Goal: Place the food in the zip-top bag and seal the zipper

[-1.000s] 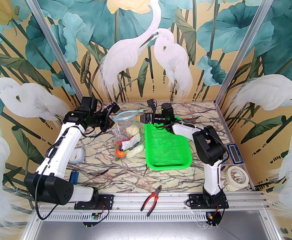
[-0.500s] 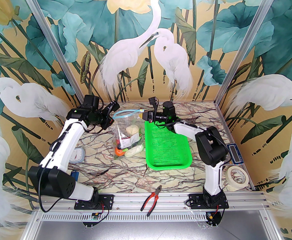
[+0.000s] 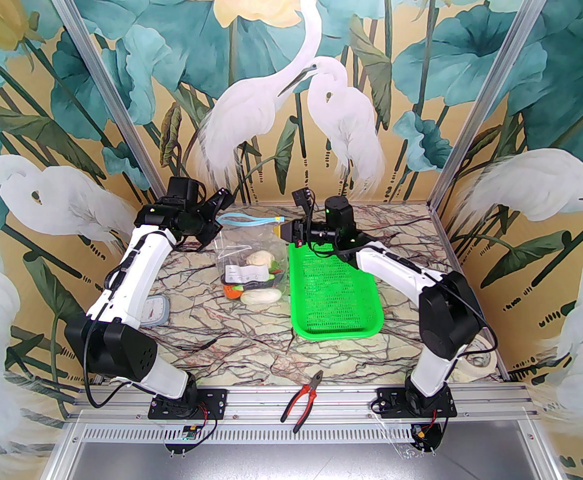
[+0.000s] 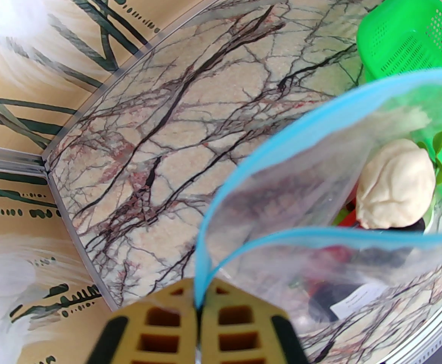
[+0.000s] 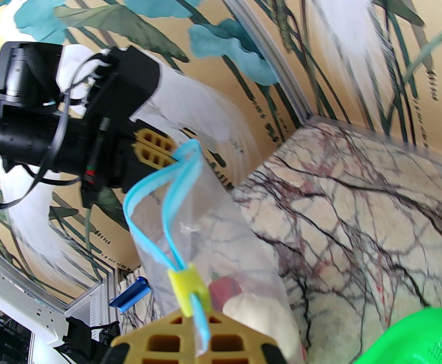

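Observation:
The clear zip-top bag (image 3: 251, 253) hangs stretched between both grippers above the marble table. Its light blue zipper (image 3: 249, 219) runs almost straight, with the mouth still parted in the left wrist view. My left gripper (image 3: 220, 216) is shut on the zipper's left end (image 4: 200, 279). My right gripper (image 3: 285, 229) is shut on the right end, just behind the yellow slider (image 5: 188, 286). The food lies in the bag's bottom: a cream cauliflower (image 3: 260, 258), an orange tomato (image 3: 231, 292) and a white cucumber (image 3: 261, 295). The cauliflower (image 4: 395, 184) shows through the mouth.
An empty green mesh basket (image 3: 336, 293) lies right of the bag, under the right arm. Red-handled pliers (image 3: 302, 400) rest at the near edge. A small white timer (image 3: 154, 310) sits behind the left arm, and a tape roll (image 3: 477, 363) behind the right arm.
The right gripper closed on the zipper's right end. The left gripper moved back and to the left, pulling the curved bag mouth nearly straight, and the bag's contents swung left.

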`<act>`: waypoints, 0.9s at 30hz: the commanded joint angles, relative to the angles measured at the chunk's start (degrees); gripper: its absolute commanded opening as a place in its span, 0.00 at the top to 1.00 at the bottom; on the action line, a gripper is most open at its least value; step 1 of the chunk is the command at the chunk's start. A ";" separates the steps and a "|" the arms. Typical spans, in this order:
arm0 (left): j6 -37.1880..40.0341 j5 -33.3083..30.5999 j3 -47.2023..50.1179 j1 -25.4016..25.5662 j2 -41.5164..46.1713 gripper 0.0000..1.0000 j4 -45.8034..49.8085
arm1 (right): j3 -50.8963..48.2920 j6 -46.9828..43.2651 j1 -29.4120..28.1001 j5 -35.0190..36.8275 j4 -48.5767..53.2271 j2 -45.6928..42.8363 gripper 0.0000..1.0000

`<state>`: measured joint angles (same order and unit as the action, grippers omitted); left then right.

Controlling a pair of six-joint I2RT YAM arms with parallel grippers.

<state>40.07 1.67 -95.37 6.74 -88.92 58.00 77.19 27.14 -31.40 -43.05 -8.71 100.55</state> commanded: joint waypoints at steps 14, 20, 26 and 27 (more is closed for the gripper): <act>-4.78 1.60 -1.37 -5.33 2.84 0.74 -2.60 | -2.71 -4.35 -0.10 8.62 6.72 -2.30 1.00; -10.10 15.55 -6.91 -5.26 2.48 0.74 -0.06 | -5.06 -3.05 -0.54 4.90 -3.17 -3.47 1.00; -10.37 24.25 -11.12 -0.47 1.82 0.67 1.61 | -3.99 -2.21 -1.55 0.15 -7.97 -2.58 1.00; -9.44 24.24 -11.41 1.25 1.48 0.66 1.70 | -3.56 -1.95 -1.64 -0.99 -8.69 -2.11 1.00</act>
<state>30.59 19.55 -105.06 4.64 -86.00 57.10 72.55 24.18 -32.49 -39.79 -11.97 99.00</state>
